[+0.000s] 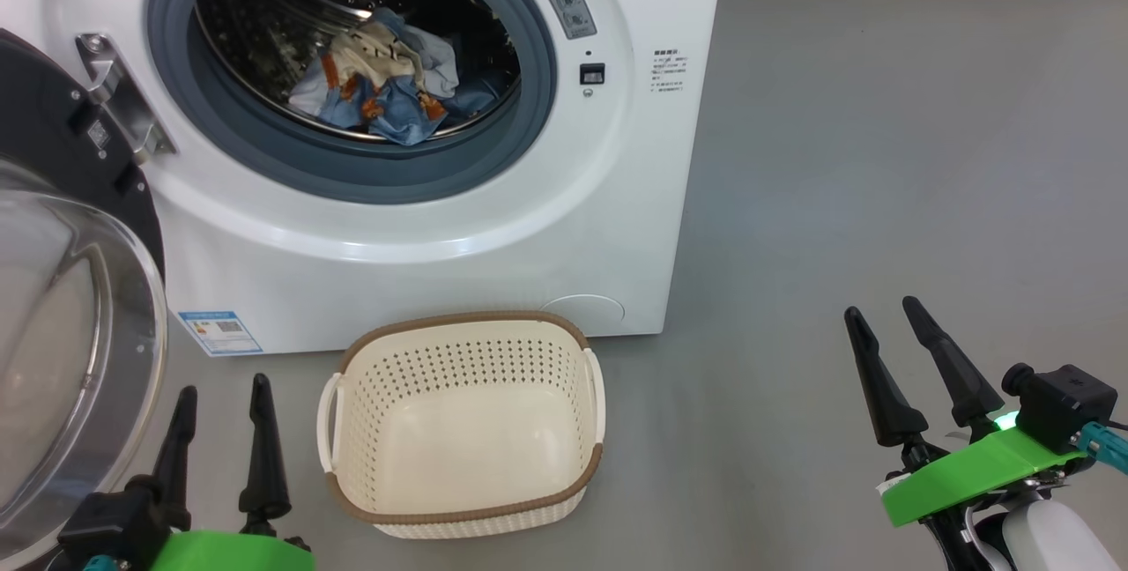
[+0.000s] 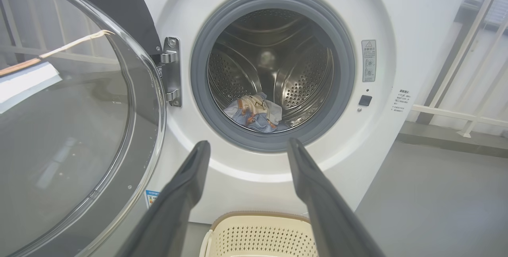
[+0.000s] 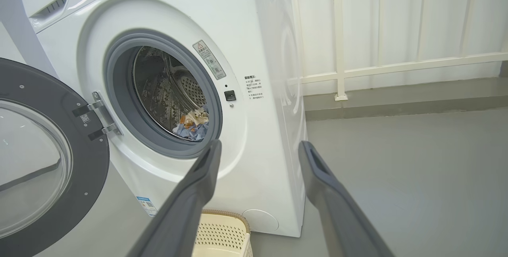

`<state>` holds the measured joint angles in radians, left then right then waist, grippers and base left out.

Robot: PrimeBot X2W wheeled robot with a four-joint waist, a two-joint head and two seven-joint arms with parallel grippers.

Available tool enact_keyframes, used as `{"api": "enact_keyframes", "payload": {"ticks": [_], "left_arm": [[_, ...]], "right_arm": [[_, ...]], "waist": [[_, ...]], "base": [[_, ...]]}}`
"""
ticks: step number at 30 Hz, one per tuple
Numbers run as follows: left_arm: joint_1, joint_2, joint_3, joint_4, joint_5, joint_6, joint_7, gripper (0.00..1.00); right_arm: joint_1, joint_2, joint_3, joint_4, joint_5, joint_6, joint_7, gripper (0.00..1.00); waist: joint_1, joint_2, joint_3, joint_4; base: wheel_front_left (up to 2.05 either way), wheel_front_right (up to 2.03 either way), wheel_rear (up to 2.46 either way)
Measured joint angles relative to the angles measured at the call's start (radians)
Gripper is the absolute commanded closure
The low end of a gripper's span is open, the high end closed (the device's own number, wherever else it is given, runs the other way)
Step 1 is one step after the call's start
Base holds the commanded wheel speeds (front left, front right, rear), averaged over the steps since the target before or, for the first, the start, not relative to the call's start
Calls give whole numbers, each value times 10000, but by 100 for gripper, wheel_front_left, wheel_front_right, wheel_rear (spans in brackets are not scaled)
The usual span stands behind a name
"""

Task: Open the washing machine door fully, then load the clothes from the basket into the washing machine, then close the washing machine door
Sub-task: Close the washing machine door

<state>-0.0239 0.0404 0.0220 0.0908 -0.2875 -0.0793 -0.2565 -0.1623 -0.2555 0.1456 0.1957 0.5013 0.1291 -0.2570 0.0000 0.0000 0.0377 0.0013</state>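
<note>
Light blue printed clothes [image 1: 379, 82] lie in the big white front-loading washing machine [image 1: 423, 271]; the cream perforated plastic basket [image 1: 480, 514] stands empty on the floor [image 1: 881, 157]. Closing appears due. The round glossy black door [image 1: 62, 307] hangs open beside the left pincer [image 1: 223, 390]. The right pincer [image 1: 881, 311] is well apart. Both are wide, empty. Push the door's free edge steadily until latched, keeping fabric off the grey rubber ring [image 1: 352, 179].
</note>
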Motion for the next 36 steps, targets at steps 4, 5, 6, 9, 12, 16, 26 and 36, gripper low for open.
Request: {"api": "enact_keyframes", "payload": {"ticks": [4,5,6,9,12,16,26,36], "left_arm": [[1,0,0,2,2,6,0,0],[0,0,-2,4,2,15,0,0],[0,0,0,12,4,36,0,0],[0,-2,10,48,109,127,0,0],[1,-2,35,81,157,136,0,0],[9,-4,48,88,217,222,2,0],[95,-4,105,104,458,564,0,0],[250,-4,58,100,462,936,0,0]], "right_arm": [[0,2,-17,10,0,0,0,0],[4,2,-31,17,0,0,0,0],[12,4,-46,25,0,0,0,0],[48,29,-54,36,0,0,0,0],[151,54,-46,42,0,0,0,0],[199,75,-15,46,0,0,0,0],[204,113,33,54,0,0,0,0],[208,142,196,71,0,0,0,0]], "waist": [[0,1,-23,72],[0,0,-30,106],[0,1,-39,152],[0,0,-67,320],[0,0,-102,539],[0,0,-146,899],[0,0,-231,2002],[0,0,-262,3280]], "base": [[0,0,0],[0,0,0],[0,0,0],[0,0,0],[0,0,0],[0,0,0],[0,0,0],[0,0,0]]}}
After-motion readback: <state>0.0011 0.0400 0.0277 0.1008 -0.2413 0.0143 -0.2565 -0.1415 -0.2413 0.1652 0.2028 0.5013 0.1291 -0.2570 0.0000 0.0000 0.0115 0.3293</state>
